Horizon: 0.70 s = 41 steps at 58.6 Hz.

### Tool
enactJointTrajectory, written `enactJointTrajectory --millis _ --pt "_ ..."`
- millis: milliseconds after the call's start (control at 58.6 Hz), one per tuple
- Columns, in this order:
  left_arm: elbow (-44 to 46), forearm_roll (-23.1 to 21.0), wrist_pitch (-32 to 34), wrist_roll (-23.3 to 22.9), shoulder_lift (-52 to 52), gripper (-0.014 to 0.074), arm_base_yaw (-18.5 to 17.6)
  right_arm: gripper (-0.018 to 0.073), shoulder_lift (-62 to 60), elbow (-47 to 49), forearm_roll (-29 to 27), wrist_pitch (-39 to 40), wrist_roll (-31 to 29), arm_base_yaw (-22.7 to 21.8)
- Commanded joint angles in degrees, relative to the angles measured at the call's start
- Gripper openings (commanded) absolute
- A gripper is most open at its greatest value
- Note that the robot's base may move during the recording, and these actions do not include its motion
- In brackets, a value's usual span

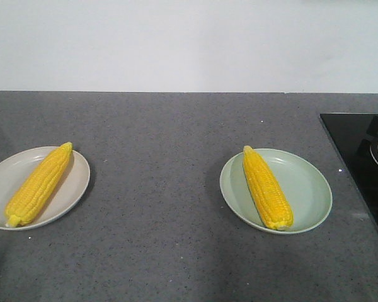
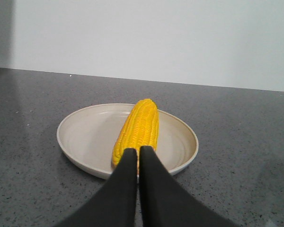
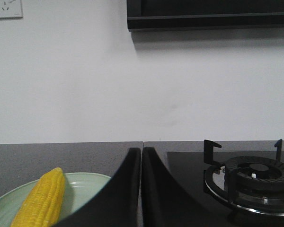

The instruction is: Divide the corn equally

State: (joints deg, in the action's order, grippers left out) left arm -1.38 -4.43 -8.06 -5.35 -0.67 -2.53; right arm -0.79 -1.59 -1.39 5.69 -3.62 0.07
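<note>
I see bright yellow corn (image 1: 39, 184) on a beige plate (image 1: 75, 182), another yellow cob (image 1: 266, 187) on a pale green plate (image 1: 309, 189), speckled dark grey counter (image 1: 157, 157), black end effectors.

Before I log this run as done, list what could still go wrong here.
1. The left hand, shut, sits right by the cob on the beige plate; a forward move could nudge it.
2. The other cob lies near the green plate rim and might roll out if bumped.
</note>
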Motion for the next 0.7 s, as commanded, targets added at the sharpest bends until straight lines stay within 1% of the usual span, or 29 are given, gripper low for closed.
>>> enactJointTrajectory --millis 0,154,682 --pt "1.2 0.0 3.9 -0.6 -0.8 -0.0006 -0.1 -0.0005 -0.3 -1.1 0.2 3.5 0.2 -0.6" --pt "1.2 0.0 3.9 -0.6 -0.8 -0.0006 -0.1 -0.0005 -0.3 -1.1 0.2 3.1 1.0 -0.6" --pt "1.2 0.0 3.9 -0.6 -0.8 -0.0006 -0.1 -0.0005 -0.3 -1.1 0.2 3.1 1.0 -0.6"
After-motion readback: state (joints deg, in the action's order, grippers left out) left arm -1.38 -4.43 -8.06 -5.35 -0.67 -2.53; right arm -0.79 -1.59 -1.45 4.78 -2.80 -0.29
